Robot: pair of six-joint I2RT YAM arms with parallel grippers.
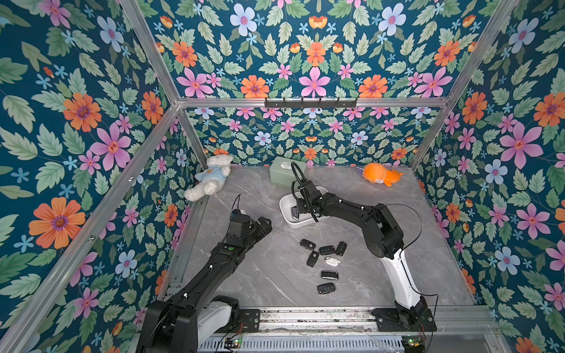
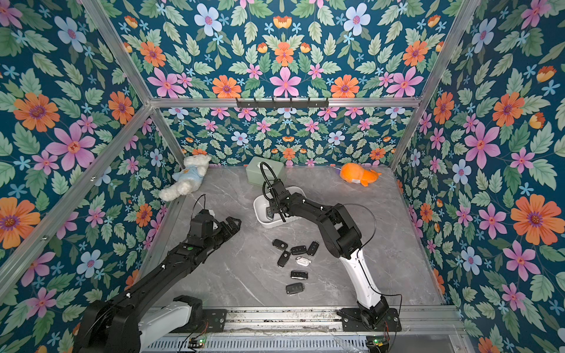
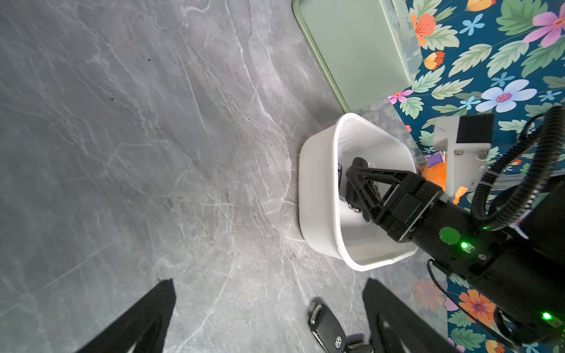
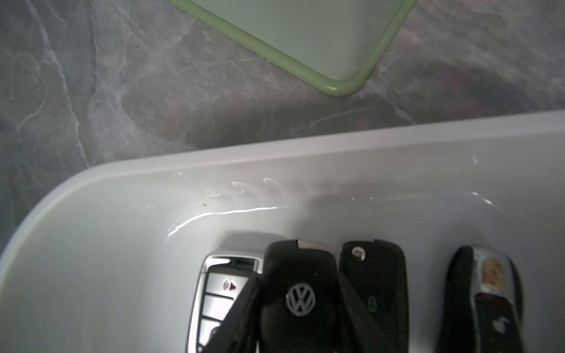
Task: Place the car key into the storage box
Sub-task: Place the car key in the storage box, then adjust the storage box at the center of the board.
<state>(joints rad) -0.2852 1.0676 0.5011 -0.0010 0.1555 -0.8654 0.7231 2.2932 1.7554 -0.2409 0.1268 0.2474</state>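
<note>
the white storage box [image 1: 286, 204] has the right pincer [image 3: 356, 186] reaching down inside it. four key fobs show in the box in the right wrist view: a silver-edged fob [image 4: 214, 290] with grey buttons, a black vw car key [image 4: 301, 301], a black flip key [image 4: 374, 287] and a black and chrome fob [image 4: 486, 293] with a crest. the vw car key sits between the right pincer's fingers [image 4: 241, 308], which stand narrow, close on either side of it; whether they press on it or stand just off it i cannot tell. the left pincer [image 1: 263, 226] hangs over bare table to the left of the box, spread wide and holding nothing

a sage-green tissue box [image 1: 282, 175] stands just beyond the right pincer, near the storage box but apart from it. the table [image 1: 244, 275] is grey and marble-patterned; floral wallpaper [image 1: 91, 122] covers the walls, with a black hook rail [image 1: 310, 103] at the back

behind the right pincer, toward the arm bases, lie seven loose fobs: six black fobs [image 1: 329, 274] and one white fob [image 1: 332, 261]. there are two soft toys: a white teddy bear [image 1: 211, 178] beyond the left pincer, an orange plush [image 1: 380, 175] beyond the right pincer and to its right
</note>
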